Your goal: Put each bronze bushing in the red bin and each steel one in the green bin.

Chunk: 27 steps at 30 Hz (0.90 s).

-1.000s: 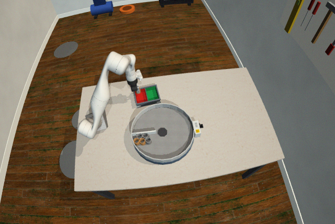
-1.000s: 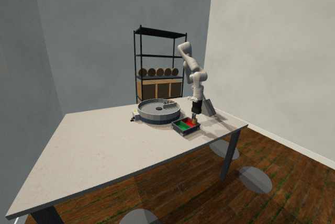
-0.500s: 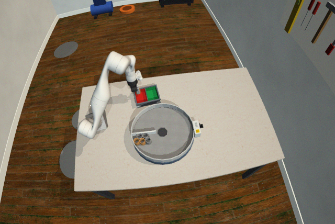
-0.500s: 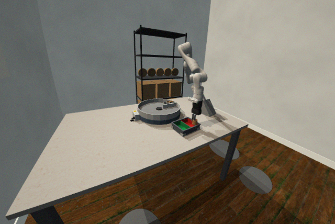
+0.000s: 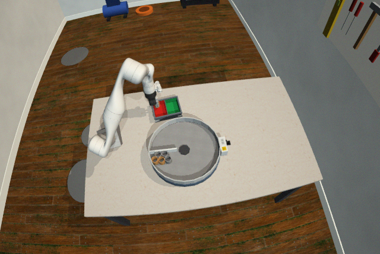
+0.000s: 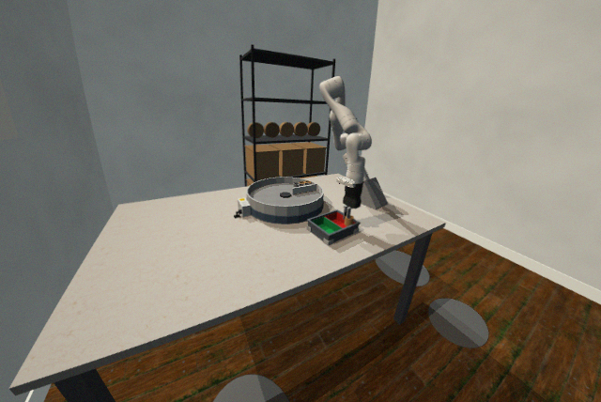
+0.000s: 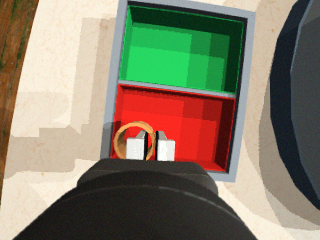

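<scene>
My gripper (image 5: 157,104) (image 6: 347,215) (image 7: 151,141) is shut on the wall of a bronze bushing (image 6: 349,221) (image 7: 118,143), one finger inside the ring and one outside. The bushing is upright over the red bin (image 5: 160,111) (image 6: 334,217) (image 7: 200,117), near its outer corner, and overlaps the side wall in the wrist view. Its exact height above the bin is unclear. The green bin (image 5: 173,105) (image 6: 324,225) (image 7: 165,55) adjoins the red one and looks empty. On the turntable (image 5: 196,137) (image 6: 285,211), two bronze bushings (image 5: 154,163) and three steel bushings (image 5: 168,162) sit grouped near the rim.
A white divider bar (image 5: 163,150) on the turntable stands beside the bushing group. The turntable's raised wall (image 7: 281,90) is close to the bins. A white box (image 5: 223,146) with a yellow button is at the turntable's far side from the arm base.
</scene>
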Each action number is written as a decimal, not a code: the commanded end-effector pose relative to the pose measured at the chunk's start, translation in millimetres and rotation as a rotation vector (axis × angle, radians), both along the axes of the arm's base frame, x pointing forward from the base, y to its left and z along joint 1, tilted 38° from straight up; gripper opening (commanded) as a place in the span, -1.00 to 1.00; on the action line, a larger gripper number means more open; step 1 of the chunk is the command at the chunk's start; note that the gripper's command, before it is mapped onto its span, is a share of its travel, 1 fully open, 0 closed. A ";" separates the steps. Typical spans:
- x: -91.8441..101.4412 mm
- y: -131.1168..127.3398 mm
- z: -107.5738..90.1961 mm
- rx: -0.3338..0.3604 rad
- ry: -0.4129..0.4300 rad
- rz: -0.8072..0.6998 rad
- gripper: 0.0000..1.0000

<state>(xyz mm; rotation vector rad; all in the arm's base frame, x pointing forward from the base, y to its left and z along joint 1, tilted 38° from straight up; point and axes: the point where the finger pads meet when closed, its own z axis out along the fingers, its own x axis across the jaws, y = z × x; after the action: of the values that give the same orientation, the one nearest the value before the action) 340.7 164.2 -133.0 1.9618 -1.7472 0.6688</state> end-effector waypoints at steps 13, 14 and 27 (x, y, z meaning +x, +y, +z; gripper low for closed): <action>1.7 -3.9 -6.3 0.002 -0.005 0.003 -1.00; 2.0 -4.7 -7.4 0.002 -0.005 0.003 -1.00; 2.7 -7.2 -10.7 0.002 -0.007 0.003 -1.00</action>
<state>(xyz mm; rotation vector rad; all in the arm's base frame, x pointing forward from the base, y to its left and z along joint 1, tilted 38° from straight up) 341.8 156.8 -142.7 1.9619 -1.7471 0.6697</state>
